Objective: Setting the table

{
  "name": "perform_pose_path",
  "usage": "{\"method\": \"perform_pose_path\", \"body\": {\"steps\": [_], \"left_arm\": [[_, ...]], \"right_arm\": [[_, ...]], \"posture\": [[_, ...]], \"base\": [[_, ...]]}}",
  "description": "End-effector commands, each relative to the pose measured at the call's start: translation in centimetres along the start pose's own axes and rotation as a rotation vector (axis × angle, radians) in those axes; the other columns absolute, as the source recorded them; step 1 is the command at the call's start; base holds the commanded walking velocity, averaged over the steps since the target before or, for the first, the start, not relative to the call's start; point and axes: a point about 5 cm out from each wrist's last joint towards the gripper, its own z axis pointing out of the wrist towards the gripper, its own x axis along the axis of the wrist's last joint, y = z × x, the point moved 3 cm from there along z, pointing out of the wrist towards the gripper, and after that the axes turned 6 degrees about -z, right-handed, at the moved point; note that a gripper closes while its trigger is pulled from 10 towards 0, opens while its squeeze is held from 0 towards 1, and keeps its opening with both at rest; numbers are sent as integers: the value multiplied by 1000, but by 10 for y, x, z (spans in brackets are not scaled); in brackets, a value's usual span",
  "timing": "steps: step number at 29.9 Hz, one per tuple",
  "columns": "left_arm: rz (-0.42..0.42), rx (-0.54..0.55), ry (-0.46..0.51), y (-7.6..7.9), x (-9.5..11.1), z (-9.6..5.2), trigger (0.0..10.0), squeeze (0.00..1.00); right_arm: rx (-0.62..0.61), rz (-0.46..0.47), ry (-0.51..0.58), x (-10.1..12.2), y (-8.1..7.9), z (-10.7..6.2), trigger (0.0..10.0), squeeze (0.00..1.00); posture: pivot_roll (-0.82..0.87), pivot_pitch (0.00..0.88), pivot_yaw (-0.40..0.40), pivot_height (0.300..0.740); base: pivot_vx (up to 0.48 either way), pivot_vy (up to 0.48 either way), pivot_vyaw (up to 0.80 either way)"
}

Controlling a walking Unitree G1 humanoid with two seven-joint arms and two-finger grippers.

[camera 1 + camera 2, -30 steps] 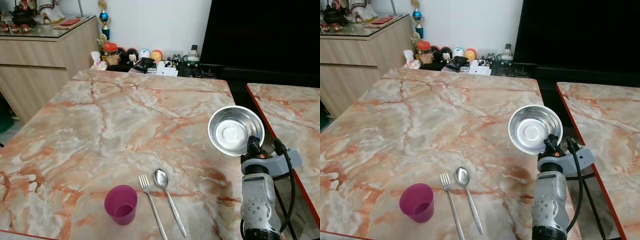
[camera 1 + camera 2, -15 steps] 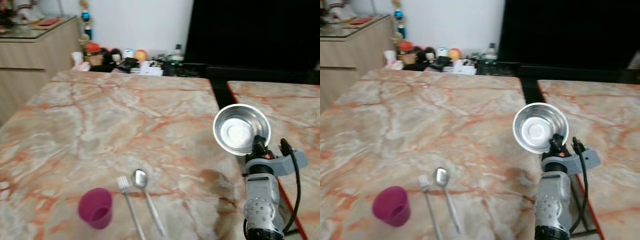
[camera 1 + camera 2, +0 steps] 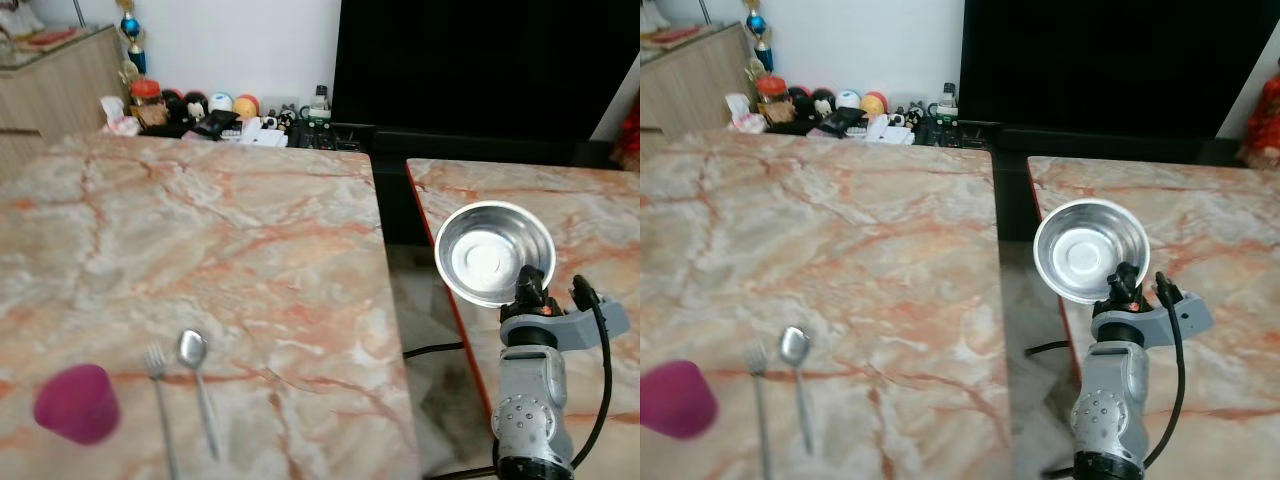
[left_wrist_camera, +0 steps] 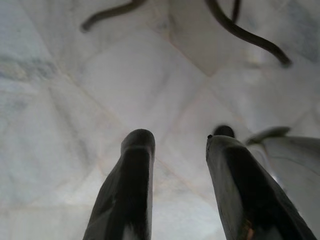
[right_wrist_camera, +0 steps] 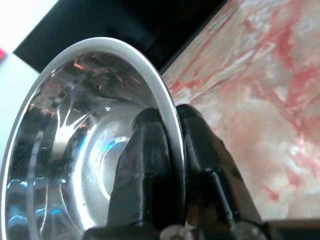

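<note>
My right gripper is shut on the near rim of a shiny steel bowl, which tilts toward me in the air. The bowl hangs over the left edge of the right-hand marble table. In the right wrist view the two black fingers pinch the bowl's rim from both sides. On the left marble table a pink cup, a fork and a spoon lie near the front edge. My left gripper hangs open over pale floor tiles.
A narrow gap with a black cable on the floor separates the two tables. Small jars and toys line the far wall, next to a large black screen. A wooden cabinet stands at the back left.
The camera has swung right, so the whole scene slid left. The held bowl now hangs past the left table's edge, over the gap and the right table.
</note>
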Motion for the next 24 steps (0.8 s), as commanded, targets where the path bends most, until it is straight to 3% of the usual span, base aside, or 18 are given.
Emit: {"method": "perform_pose_path", "body": {"steps": [1,5,12,24], "left_arm": [[10,-9,-1,1,0,0,10000,0],[9,-13,2,3,1,1,10000,0],[14,-15,1,3,2,1,10000,0],[27,-28,3,6,5,2,10000,0]], "right_arm": [[-6,-5,27,8,3,0,10000,0],[-5,0,32,8,2,-1,10000,0],[-4,10,60,11,1,-9,10000,0],[-18,-20,52,5,1,-17,10000,0]], "posture": [[6,45,-26,740],[4,48,-27,740],[-3,45,-21,740],[-8,26,-20,740]], "base": [[0,-480,0],[0,-480,-122],[0,-480,-738],[0,-480,0]]}}
